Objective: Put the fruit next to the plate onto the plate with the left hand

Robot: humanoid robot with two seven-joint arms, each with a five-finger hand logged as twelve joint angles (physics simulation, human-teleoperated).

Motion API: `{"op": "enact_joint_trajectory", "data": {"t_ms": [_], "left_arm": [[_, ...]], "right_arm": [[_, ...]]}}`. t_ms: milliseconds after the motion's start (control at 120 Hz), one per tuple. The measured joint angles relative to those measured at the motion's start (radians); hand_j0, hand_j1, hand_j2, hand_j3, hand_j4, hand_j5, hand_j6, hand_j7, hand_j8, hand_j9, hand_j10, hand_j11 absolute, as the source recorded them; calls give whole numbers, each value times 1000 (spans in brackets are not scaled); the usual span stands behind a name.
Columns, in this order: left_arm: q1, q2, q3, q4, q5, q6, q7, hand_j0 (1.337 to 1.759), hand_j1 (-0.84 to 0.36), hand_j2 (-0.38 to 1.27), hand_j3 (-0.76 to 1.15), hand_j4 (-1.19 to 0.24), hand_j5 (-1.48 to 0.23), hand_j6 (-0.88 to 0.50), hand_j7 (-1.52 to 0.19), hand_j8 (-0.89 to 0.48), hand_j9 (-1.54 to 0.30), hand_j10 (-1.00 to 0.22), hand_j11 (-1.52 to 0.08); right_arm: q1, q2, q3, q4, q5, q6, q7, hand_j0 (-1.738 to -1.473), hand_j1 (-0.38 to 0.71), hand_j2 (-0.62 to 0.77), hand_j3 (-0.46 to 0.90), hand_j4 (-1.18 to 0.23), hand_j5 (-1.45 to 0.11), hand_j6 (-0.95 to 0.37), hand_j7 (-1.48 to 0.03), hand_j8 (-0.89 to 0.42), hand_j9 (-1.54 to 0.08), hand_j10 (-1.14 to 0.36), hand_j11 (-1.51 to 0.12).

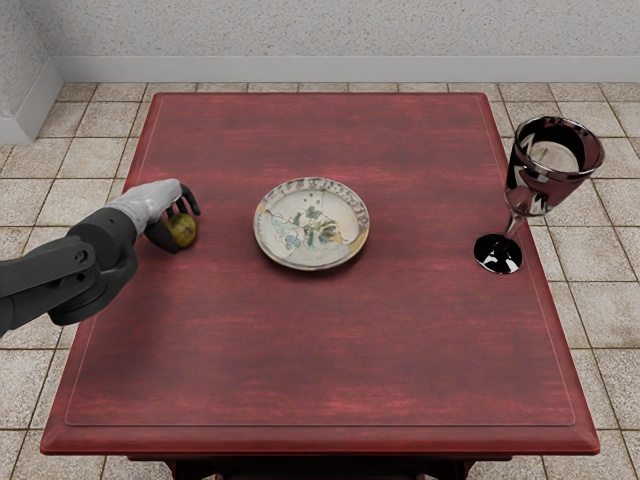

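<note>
Fruit (183,230) sits on the bench (320,340) at 9 o'clock from the plate (262,228), near it but not touching. The left hand (160,210) is draped over it from the 9 to 10 o'clock side. Its fingers (188,203) curl down around the top and far side, so the hand looks clamped on the fruit. I cannot tell how firmly, nor whether the thumb has found the near side.

The fruit is small, round and smooth, yellow-green with a darker patch. That shape is the main risk: if the fingers press only from above, it may squirt out and roll across the polished bench, possibly off the 9 o'clock edge, which is close. A loose hold could also let it drop on the way over.

The plate is shallow and glazed like ceramic, pale with a green leaf pattern and a thin raised rim. If the hand travels low, the fruit or knuckles could catch that rim and shove the plate toward 3 o'clock. If the fruit is released from too high, it could bounce or roll out over the low rim.

The bench is dark red wood with a glossy, slick-looking top. A tall, dark, reflective stemmed glass (545,170) stands well apart at 3 o'clock from the plate, and only a runaway fruit looks likely to reach it.
</note>
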Motion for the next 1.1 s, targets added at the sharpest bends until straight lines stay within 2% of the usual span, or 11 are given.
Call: {"op": "enact_joint_trajectory", "data": {"t_ms": [550, 575, 667, 750, 783, 808, 867, 917, 1100], "left_arm": [[0, -12, 12, 1, -16, -2, 0, 1653, -234, 198, 0, -660, -730, -492, -770, -484, -811, -616, -807], [0, -12, 13, 1, -18, -2, 0, 1655, -241, 219, -59, -663, -732, -492, -773, -475, -813, -612, -811], [0, -12, 14, 1, -18, -2, 0, 1655, -249, 199, 0, -657, -733, -477, -779, -458, -817, -596, -824], [-6, -11, 16, 2, -32, -3, 0, 1658, -252, 260, -99, -666, -762, -484, -798, -464, -822, -613, -830], [-21, -11, 16, 2, -53, -4, 0, 1658, -256, 335, -84, -665, -777, -473, -806, -482, -825, -616, -832], [-31, -11, 16, 3, -73, -4, 0, 1657, -263, 299, -75, -661, -782, -481, -810, -483, -828, -618, -834], [-60, -9, 13, 3, -136, -4, 0, 1657, -266, 355, -56, -653, -798, -486, -818, -488, -830, -623, -835], [-90, -9, 11, 11, -201, -5, 0, 1657, -258, 326, -44, -648, -809, -486, -823, -495, -833, -625, -837], [-176, -5, 7, 23, -409, -13, 0, 1657, -287, 394, -18, -637, -833, -467, -837, -474, -834, -632, -835]], "right_arm": [[0, 0, 0, 0, 0, 0, 0, -1658, -349, 0, 0, 0, 0, 0, 0, 0, 0, 0, 0], [0, 0, 0, 0, 0, 0, 0, -1658, -349, 0, 0, 0, 0, 0, 0, 0, 0, 0, 0], [0, 0, 0, 0, 0, 0, 0, -1658, -349, 0, 0, 0, 0, 0, 0, 0, 0, 0, 0], [0, 0, 0, 0, 0, 0, 0, -1658, -349, 0, 0, 0, 0, 0, 0, 0, 0, 0, 0], [0, 0, 0, 0, 0, 0, 0, -1658, -349, 0, 0, 0, 0, 0, 0, 0, 0, 0, 0], [0, 0, 0, 0, 0, 0, 0, -1658, -349, 0, 0, 0, 0, 0, 0, 0, 0, 0, 0], [0, 0, 0, 0, 0, 0, 0, -1658, -349, 0, 0, 0, 0, 0, 0, 0, 0, 0, 0], [0, 0, 0, 0, 0, 0, 0, -1658, -349, 0, 0, 0, 0, 0, 0, 0, 0, 0, 0], [0, 0, 0, 0, 0, 0, 0, -1658, -349, 0, 0, 0, 0, 0, 0, 0, 0, 0, 0]]}}
